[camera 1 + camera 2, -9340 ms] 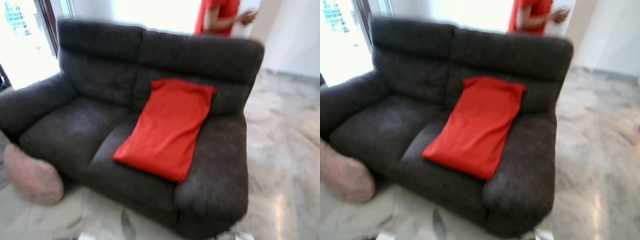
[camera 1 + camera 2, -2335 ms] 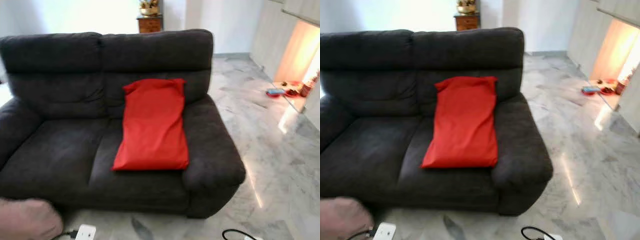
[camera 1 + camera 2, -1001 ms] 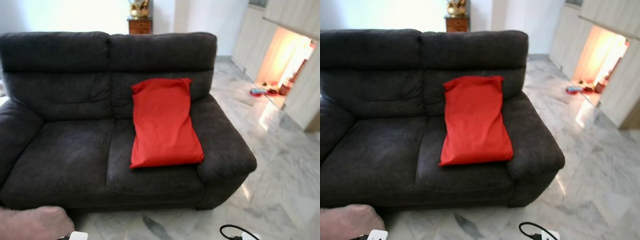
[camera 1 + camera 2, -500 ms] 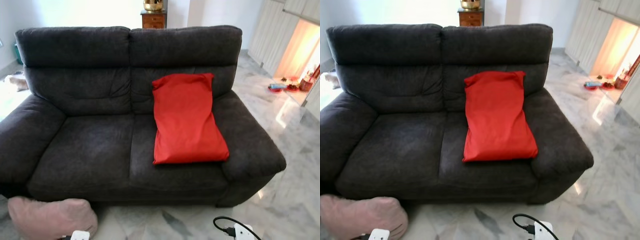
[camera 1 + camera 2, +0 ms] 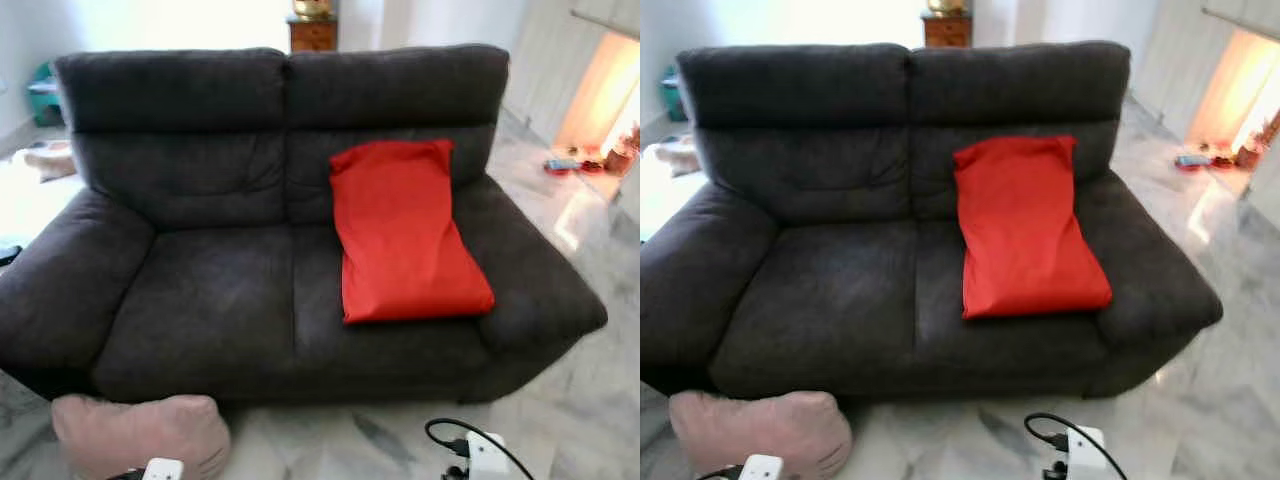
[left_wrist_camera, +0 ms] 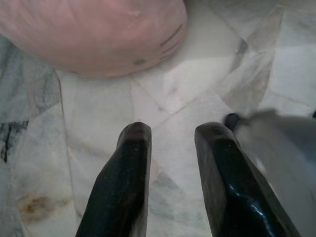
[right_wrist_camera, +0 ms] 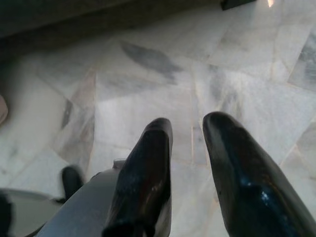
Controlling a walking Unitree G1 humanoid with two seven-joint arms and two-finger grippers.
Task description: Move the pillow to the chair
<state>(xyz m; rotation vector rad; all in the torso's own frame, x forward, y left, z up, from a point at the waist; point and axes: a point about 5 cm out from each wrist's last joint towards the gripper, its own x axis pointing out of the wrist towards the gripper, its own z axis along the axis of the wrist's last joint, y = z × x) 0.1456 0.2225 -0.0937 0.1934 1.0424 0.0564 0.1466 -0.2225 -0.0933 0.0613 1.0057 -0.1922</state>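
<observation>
Both grippers hang idle above the marble floor (image 5: 600, 400). Seen from its wrist camera, the left gripper (image 6: 173, 131) has its two black fingers a little apart with nothing between them, pointing down at pale veined tiles, with a pink cushion (image 6: 94, 34) lying on the floor just beyond the fingertips. The right gripper (image 7: 187, 126) likewise has its fingers slightly parted and empty, over grey-veined tiles near the shadowed base of the sofa.

From the head camera, the dark grey two-seat sofa (image 5: 200, 290) stands straight ahead. The red pillow (image 5: 405, 235) lies on the right-hand seat, its upper end leaning against the backrest and its lower end reaching toward the front edge of the cushion, just beside the right armrest. The left-hand seat is bare.

On the floor in front of the sofa's left corner sits the pink cushion, touching the sofa's base, with a small white part of the left arm showing beside it. Near the right front corner shows a white part of the right arm, held above the floor, with a black cable (image 5: 445, 428) looped from it. Behind the sofa stands a wooden cabinet (image 5: 312, 33).
</observation>
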